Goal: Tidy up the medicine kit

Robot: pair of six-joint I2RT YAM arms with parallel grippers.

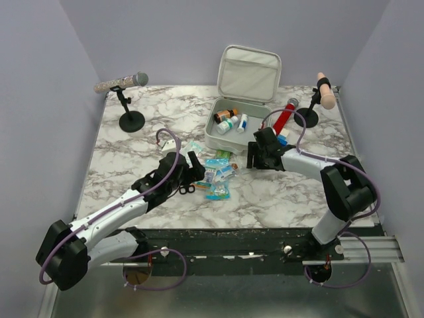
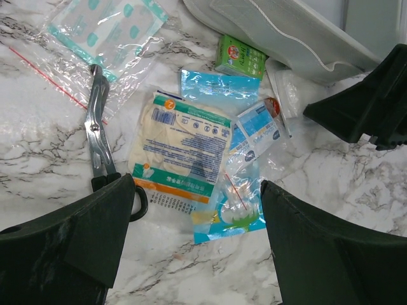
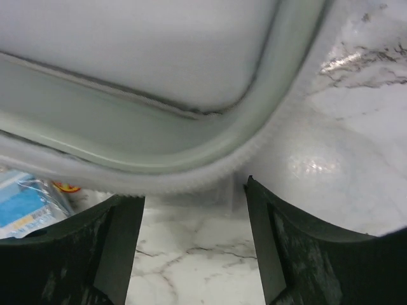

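The medicine kit is a light grey-white case lying open at the back centre, with its lid standing up. Inside it are a brown bottle and two small white bottles. My left gripper is open and empty, low over loose packets. In the left wrist view my left gripper stands over a glove packet and a swab packet, with scissors to the left. My right gripper is open and empty at the kit's front right corner. In the right wrist view my right gripper faces the kit's rim.
A bag of plasters, a green box and a blue packet lie near the kit's front. A red cylinder lies at the kit's right side. A microphone on a stand is at back left. A peach-coloured cylinder on a stand is at back right.
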